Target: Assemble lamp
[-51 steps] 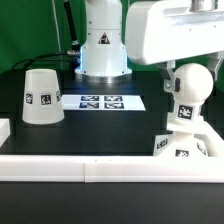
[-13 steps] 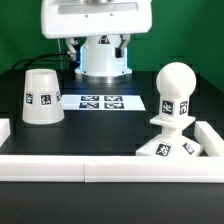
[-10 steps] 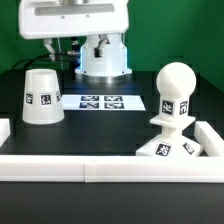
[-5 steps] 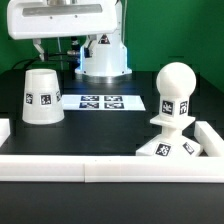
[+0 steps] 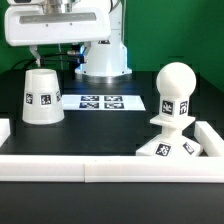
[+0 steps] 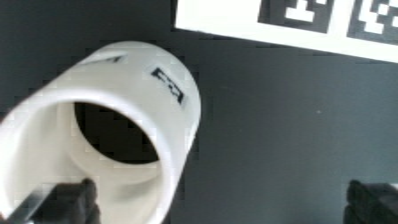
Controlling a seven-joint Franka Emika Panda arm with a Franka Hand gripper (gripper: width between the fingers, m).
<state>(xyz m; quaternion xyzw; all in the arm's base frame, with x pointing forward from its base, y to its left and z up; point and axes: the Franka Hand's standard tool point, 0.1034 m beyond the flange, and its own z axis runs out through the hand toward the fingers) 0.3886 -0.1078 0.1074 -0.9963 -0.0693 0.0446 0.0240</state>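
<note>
At the exterior view's left, the shade (image 5: 41, 96) stands narrow end up on the counter (image 5: 110, 135). My claw (image 6: 222, 205) hovers above it, spread wide and empty. I'd centre first, then descend. Bulb (image 5: 175, 95) sits on base (image 5: 175, 150), lower right.
</note>
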